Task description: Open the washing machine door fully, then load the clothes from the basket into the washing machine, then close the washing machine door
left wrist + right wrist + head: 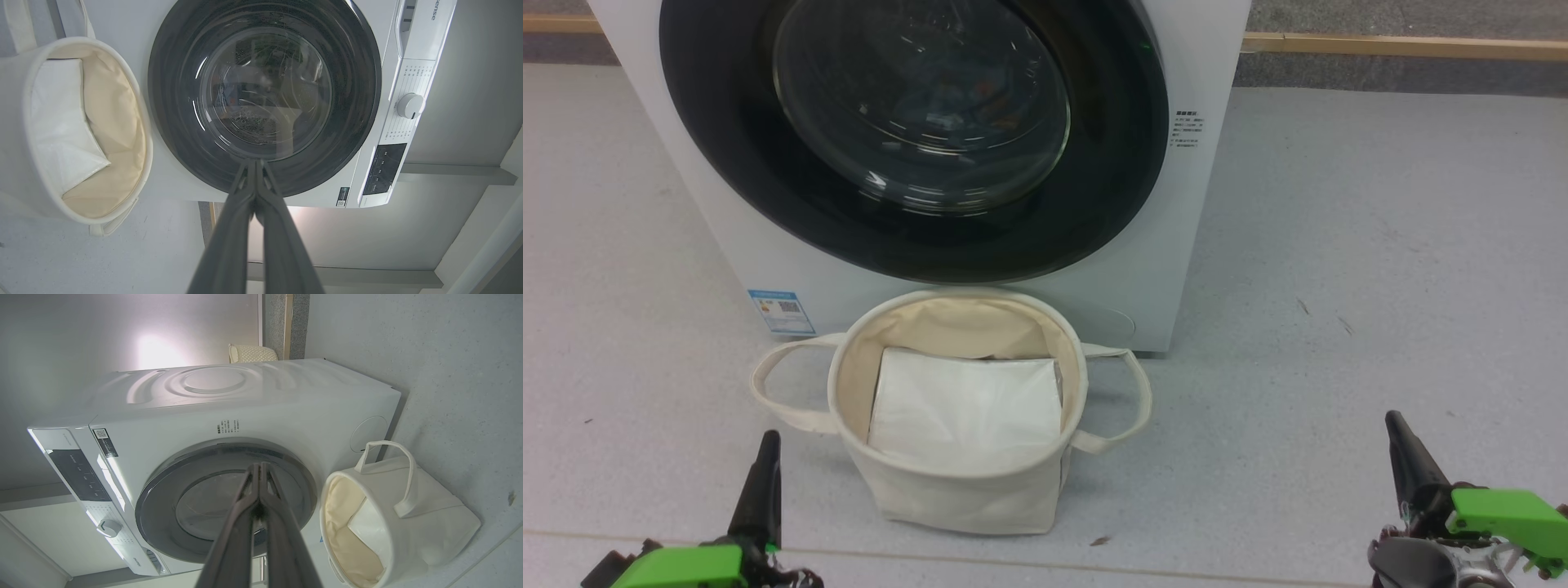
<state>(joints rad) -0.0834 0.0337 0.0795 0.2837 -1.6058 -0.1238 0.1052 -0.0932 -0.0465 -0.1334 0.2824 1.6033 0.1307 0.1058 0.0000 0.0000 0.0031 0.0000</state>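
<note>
The white washing machine (1192,204) stands ahead with its round black door (915,220) shut flat against the front. Behind the door's glass bowl (923,106) are faint orange and blue patches, too dim to name, and the clothes are otherwise hidden. In front of the machine, the cream basket (956,490) holds a flat white liner sheet (968,404). My left gripper (768,441) is low at the basket's left, shut with nothing in it. My right gripper (1393,420) is far off to the basket's right, also shut on nothing. Both wrist views show the fingers pressed together (255,163) (258,467).
The basket's loop handles (1123,392) stick out to both sides. Grey floor (1380,245) spreads to the right of the machine, with a wooden strip (1405,45) along the far wall. The control panel with its white knob (410,105) runs along the machine's top.
</note>
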